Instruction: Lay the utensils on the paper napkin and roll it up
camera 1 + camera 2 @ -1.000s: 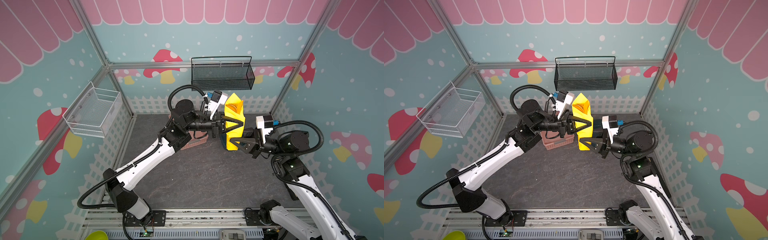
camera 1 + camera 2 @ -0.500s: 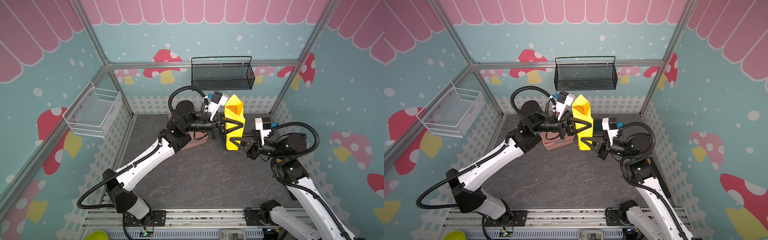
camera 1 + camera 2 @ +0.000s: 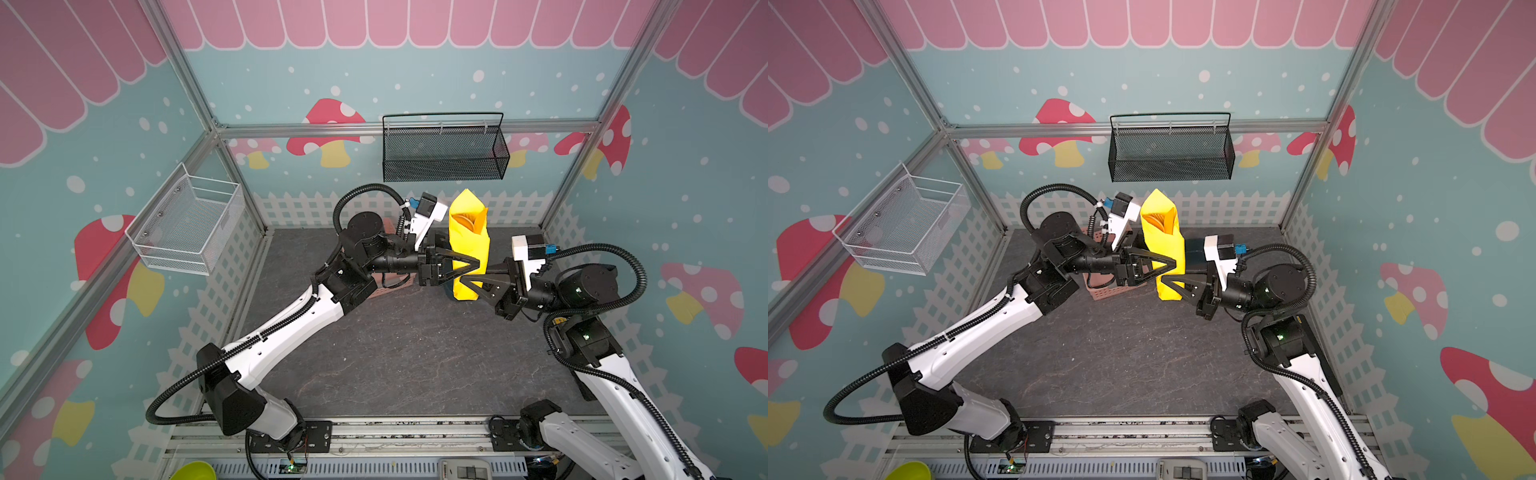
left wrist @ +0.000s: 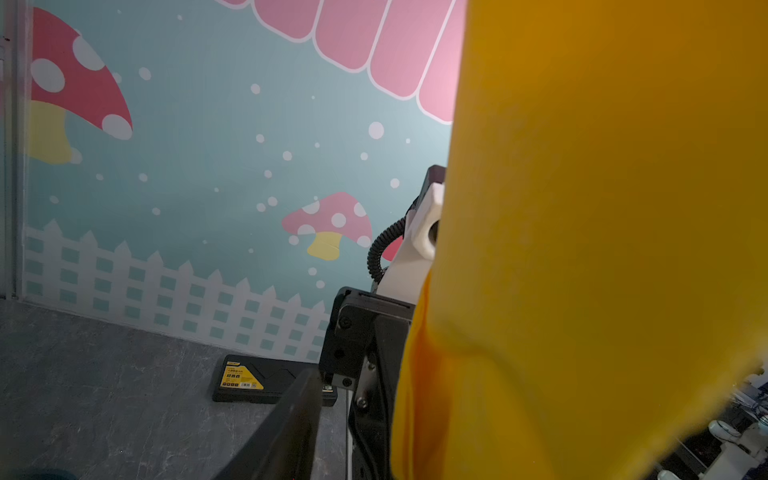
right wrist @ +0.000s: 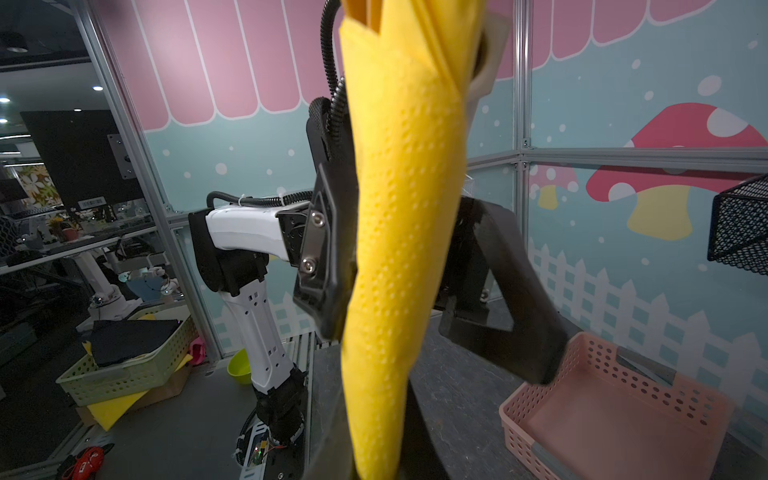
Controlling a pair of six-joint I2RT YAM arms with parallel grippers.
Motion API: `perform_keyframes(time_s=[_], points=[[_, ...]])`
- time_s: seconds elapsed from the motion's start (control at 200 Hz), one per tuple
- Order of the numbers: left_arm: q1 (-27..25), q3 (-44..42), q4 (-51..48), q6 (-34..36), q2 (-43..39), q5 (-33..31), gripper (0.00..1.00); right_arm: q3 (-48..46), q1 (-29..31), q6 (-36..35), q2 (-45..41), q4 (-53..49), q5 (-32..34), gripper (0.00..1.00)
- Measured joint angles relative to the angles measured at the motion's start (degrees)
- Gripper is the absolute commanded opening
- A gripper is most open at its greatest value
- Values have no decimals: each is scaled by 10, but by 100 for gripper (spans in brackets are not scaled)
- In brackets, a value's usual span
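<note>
Roll's in the air, folks: the paper napkin [image 3: 467, 245] stands nearly upright, wrapped into a tube, lifted off the table [image 3: 395, 353] and just on the right arm's side of the pink basket [image 3: 1113, 293]; the utensils [image 3: 469, 220] show only as orange inside its open top end, and which piece is which I can't tell.

The right pincer [image 3: 463, 284] is pinching the napkin low down, reaching in from the side away from the basket; the left pincer [image 3: 469, 261] reaches in from over the basket and stands spread, one of its fingers [image 5: 511, 291] on each side of the tube at mid-height; whether they brush the paper I can't tell.

So the wrap reads as made, and this looks like a hand-off to the right arm alone.

To do it well:
- Hold that low pinch firm across the overlapping flap so the paper can't spring apart.
- Keep the open end up so nothing slides out.
- Draw the left pincer straight back toward the basket, fingers wide, clear of the loose corner; only then carry the roll down.

Thin paper is the worry: squeeze too hard and it creases or tears; too soft and the pieces may slip out below.
</note>
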Motion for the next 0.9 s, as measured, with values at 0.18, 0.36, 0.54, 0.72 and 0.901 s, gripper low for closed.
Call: perform_keyframes(time_s=[0.18, 0.36, 0.54, 0.72, 0.901], points=[[0, -36, 60, -23, -1, 13, 47, 1, 0, 0, 2, -2, -1, 0], [0, -52, 84, -25, -12, 15, 42, 1, 0, 0, 2, -1, -2, 0], [6, -63, 94, -25, -27, 12, 35, 1, 0, 0, 2, 0, -2, 0], [15, -71, 97, -25, -42, 9, 30, 1, 0, 3, 2, 6, -2, 0], [16, -75, 101, -25, -45, 7, 23, 1, 0, 5, 2, 9, -2, 0]])
